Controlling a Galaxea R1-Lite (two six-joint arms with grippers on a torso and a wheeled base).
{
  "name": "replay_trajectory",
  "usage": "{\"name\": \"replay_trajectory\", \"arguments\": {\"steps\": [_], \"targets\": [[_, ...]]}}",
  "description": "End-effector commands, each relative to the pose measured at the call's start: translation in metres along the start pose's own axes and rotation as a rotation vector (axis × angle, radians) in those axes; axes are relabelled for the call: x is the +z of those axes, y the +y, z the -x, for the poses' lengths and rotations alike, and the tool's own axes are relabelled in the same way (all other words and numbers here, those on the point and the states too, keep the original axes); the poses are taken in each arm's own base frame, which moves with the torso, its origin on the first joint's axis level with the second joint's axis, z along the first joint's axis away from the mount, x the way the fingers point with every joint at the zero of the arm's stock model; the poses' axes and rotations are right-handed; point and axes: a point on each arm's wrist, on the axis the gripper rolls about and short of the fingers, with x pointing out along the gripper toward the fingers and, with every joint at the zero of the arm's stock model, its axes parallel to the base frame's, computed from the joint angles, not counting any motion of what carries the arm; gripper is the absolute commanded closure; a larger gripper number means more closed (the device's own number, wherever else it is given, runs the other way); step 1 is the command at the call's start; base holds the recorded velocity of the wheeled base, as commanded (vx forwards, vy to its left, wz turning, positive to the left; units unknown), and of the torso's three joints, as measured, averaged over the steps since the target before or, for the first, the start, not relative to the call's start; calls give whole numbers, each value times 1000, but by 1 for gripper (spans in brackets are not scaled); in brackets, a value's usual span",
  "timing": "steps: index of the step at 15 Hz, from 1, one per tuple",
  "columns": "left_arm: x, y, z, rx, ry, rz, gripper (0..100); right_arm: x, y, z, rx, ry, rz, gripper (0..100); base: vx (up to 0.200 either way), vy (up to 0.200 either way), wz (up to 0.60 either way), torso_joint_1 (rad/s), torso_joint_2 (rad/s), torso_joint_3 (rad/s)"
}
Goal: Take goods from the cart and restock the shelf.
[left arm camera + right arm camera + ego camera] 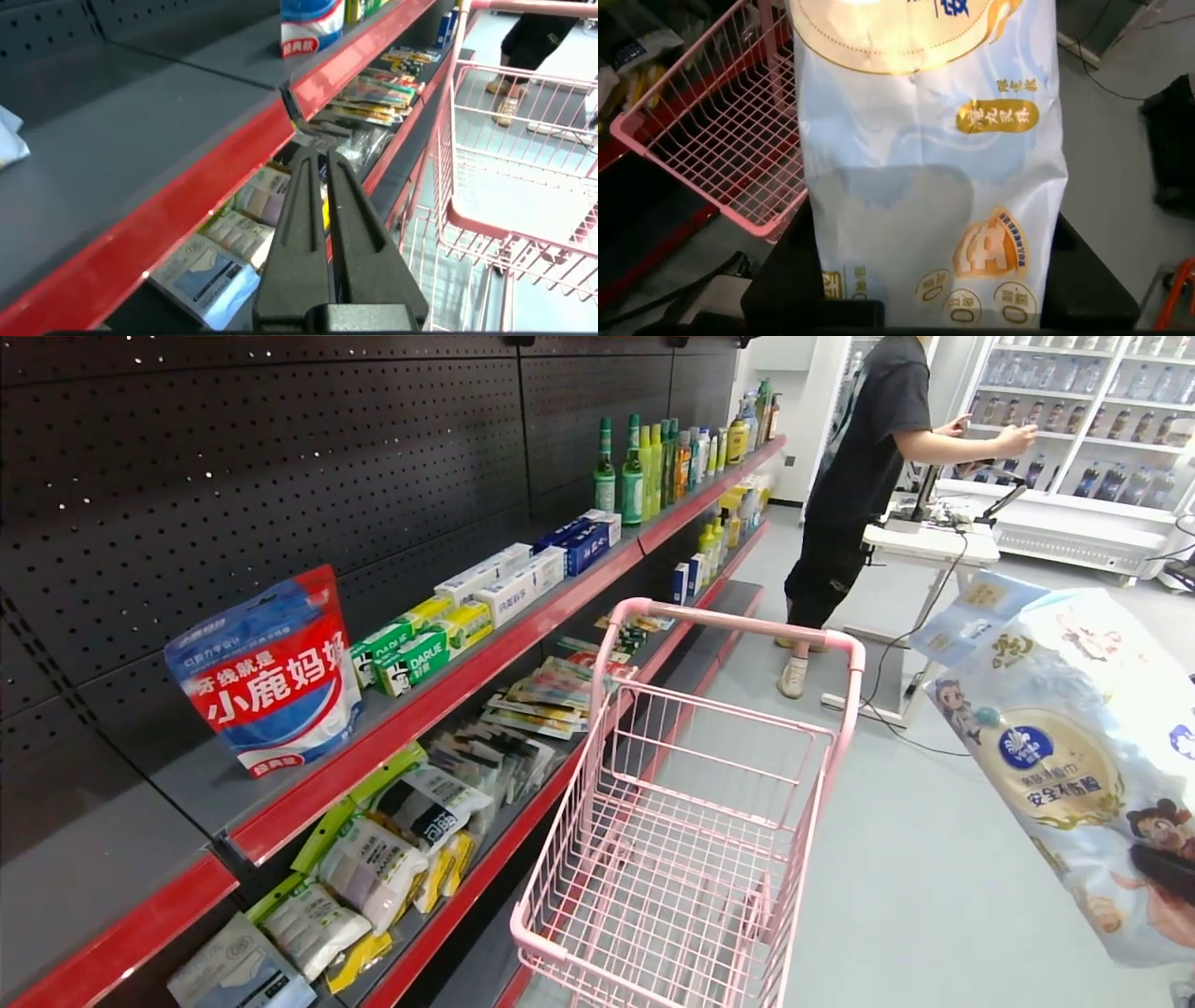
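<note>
Pack [1074, 756], 1 item, large, white and pale blue, soft-wrapped. It hangs in the air just right of the pink cart [747, 623], outside its basket, with its long axis tilted and its upper end leaning toward the cart. Right gripper [1162, 875]: clamped on the pack's lower part. Shelf [448, 695]: to the left, across the cart from the pack, so the carry likely runs leftward. Left gripper [325, 159]: fingers pressed together, holding nothing, beside the shelf's red edge.

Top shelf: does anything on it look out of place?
Only the blue-and-red pouch: it stands alone, a bag beside rows of toothpaste boxes and bottles. Nothing spilled or damaged.
</note>
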Motion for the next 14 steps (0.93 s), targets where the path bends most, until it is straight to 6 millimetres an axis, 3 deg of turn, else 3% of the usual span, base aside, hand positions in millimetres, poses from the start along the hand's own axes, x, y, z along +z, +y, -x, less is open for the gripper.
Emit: {"name": "replay_trajectory", "arguments": {"steps": [1, 14], "targets": [[0, 0, 0, 1, 2, 0, 100, 0, 0, -2, 1, 8, 1, 100, 0, 0, 0, 168, -398, -222], [0, 0, 0, 1, 2, 0, 100, -1, 1, -9, 23, 41, 18, 100, 0, 0, 0, 161, -358, -197]]}}
